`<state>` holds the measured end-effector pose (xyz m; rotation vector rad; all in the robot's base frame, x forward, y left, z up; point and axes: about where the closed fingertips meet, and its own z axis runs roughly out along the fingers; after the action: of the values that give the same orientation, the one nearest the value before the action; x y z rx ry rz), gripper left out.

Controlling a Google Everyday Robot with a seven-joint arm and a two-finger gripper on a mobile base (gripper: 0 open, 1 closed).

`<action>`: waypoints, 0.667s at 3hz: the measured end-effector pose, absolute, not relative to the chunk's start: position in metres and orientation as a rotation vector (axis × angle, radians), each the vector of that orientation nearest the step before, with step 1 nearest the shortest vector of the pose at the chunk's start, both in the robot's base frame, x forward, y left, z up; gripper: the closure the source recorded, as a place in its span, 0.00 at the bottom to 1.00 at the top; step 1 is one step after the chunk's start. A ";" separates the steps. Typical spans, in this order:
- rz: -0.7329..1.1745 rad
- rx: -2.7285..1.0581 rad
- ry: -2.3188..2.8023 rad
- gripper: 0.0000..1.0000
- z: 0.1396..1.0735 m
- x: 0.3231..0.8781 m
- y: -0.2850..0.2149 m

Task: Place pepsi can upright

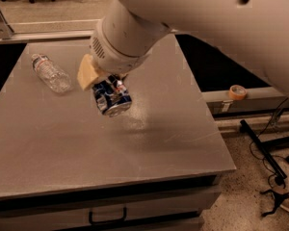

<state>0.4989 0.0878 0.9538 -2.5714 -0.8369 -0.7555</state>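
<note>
While clamped on the pepsi can [111, 99], the gripper [104, 83] holds it tilted above the table [62, 143].
Thin aluminium wall: probably light, smooth and easily dented; grip the cylindrical side at mid-height, clear of both ends.
</note>
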 end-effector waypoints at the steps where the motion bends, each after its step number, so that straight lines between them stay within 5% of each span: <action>1: -0.922 -2.499 -0.928 1.00 0.957 0.507 0.066; 2: -1.043 -2.373 -0.946 1.00 0.958 0.520 0.055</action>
<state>0.5201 0.0546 0.9582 -2.3727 -0.9459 -1.0431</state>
